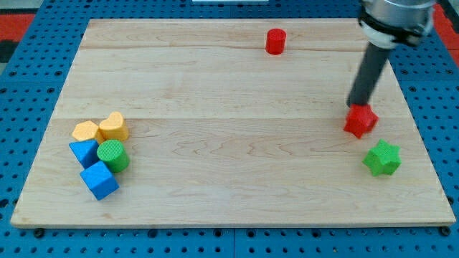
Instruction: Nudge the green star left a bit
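The green star [381, 158] lies on the wooden board [229, 129] near the view's right edge, low down. A red star-like block [360, 120] sits just above and to the left of it, a small gap apart. My tip [356, 106] comes down from the view's top right and stands at the top edge of the red block, touching or nearly touching it. The tip is above and left of the green star, with the red block between them.
A red cylinder [275, 41] stands near the top edge. A cluster at the view's lower left holds an orange block [86, 131], a yellow block [113, 127], a blue block [84, 152], a green cylinder [112, 155] and a blue cube [99, 180].
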{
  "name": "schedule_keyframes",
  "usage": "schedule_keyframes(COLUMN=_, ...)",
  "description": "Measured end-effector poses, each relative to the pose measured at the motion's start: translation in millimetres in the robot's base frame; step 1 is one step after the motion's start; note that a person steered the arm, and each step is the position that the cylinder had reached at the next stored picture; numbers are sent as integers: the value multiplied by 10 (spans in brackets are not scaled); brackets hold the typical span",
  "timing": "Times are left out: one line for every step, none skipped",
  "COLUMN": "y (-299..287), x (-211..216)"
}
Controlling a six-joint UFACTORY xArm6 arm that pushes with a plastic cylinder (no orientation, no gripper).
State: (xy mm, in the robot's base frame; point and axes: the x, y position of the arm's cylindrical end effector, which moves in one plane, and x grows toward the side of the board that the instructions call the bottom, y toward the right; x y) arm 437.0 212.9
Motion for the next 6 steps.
schedule_keyframes(y=84, x=220)
schedule_keyframes(y=103, x=449)
schedule_keyframes(y=148, x=568)
schedule_keyframes(y=422, x=565)
schedule_keyframes(y=1050, x=635)
schedule_keyframes(y=1062, x=903)
